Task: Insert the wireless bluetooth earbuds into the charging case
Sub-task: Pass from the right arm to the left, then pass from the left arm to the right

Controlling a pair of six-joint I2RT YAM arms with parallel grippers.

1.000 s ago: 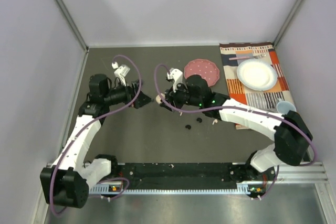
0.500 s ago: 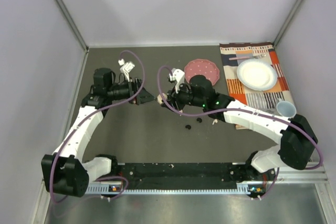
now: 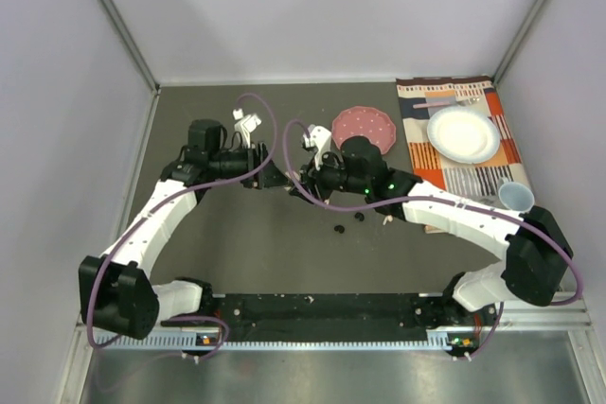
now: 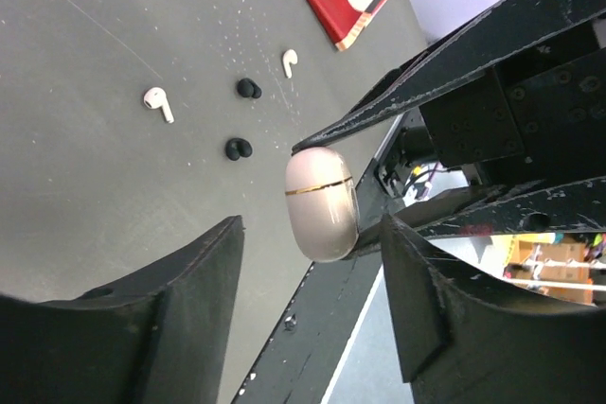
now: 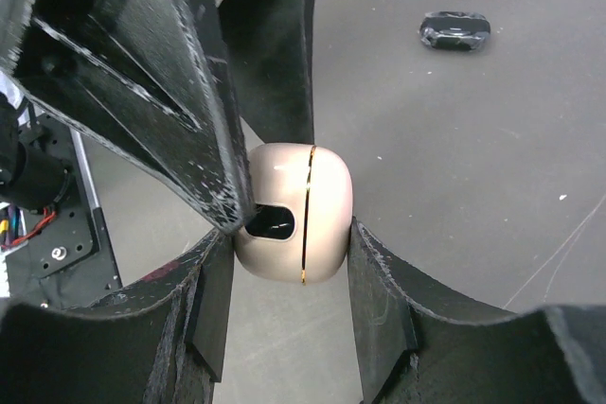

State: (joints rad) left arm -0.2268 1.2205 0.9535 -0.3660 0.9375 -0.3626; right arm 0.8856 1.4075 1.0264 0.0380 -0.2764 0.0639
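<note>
My right gripper (image 5: pixel 289 234) is shut on a beige charging case (image 5: pixel 294 210) with a gold seam and holds it above the table. My left gripper (image 4: pixel 312 234) is open, with the case (image 4: pixel 322 203) between its spread fingers; one left finger (image 5: pixel 180 92) lies against the case's side. From the top view the two grippers meet at mid-table, left gripper (image 3: pixel 273 177) and right gripper (image 3: pixel 296 180). Two white earbuds (image 4: pixel 158 101) (image 4: pixel 289 61) and two black earbuds (image 4: pixel 248 88) (image 4: pixel 237 149) lie loose on the table. The black ones (image 3: pixel 338 229) (image 3: pixel 360 217) and one white one (image 3: pixel 386 219) also show in the top view.
A pink disc (image 3: pixel 365 127) lies behind the right gripper. A striped placemat (image 3: pixel 478 163) at the right holds a white plate (image 3: pixel 463 133) and a small cup (image 3: pixel 516 196). A small black oval object (image 5: pixel 454 30) lies on the table.
My left arm has swung right and its open gripper has closed in around the case. My right gripper has held the case nearly still.
</note>
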